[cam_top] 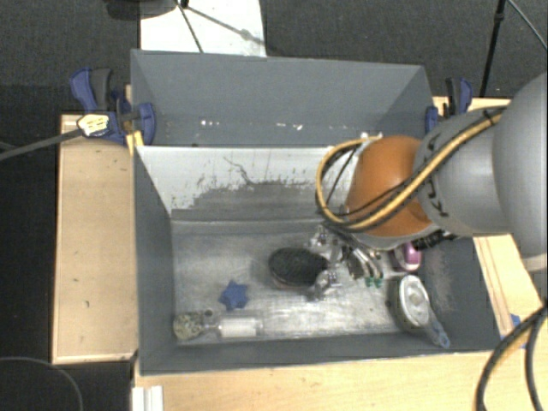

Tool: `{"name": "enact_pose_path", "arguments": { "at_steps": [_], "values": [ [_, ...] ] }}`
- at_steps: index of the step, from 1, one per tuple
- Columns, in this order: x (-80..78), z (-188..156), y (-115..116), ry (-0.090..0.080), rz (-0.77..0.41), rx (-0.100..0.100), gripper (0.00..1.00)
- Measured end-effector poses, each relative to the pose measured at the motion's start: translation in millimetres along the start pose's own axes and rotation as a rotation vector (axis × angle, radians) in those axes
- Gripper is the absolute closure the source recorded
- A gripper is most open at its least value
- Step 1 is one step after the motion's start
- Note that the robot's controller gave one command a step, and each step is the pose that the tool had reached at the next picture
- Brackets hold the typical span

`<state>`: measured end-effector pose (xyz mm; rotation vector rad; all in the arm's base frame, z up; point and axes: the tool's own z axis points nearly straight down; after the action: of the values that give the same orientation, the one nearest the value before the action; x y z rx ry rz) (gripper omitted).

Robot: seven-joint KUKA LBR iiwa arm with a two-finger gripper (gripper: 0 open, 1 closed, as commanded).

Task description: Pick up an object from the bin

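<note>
My gripper (324, 282) reaches down from under the orange cover to the bin floor, right of the middle. Its fingertips sit at the right edge of a flat black oval object (293, 266), which lies just left of them. Whether the tips touch it is hard to tell. A round silver tin with a blue strip (413, 302) lies to the right, near the bin's right wall. A small purple-pink thing (411, 256) shows just above that tin, partly hidden by the arm.
A small blue star-like piece (233, 295) lies left of centre. Near the front left, a clear tube with a mottled grey-green end (214, 324) lies along the front wall. The arm and its cables cover the bin's upper right.
</note>
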<state>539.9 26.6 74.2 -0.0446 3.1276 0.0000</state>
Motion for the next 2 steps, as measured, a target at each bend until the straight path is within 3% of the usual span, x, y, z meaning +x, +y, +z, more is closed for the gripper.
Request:
{"name": "enact_pose_path", "arguments": {
  "at_steps": [1,2],
  "values": [
    [-2.1,0.5,36.7,0.0,-0.116,0.001,1.0],
    [3.9,-113.6,59.8,0.004,-0.153,-0.002,1.0]
  ]
}}
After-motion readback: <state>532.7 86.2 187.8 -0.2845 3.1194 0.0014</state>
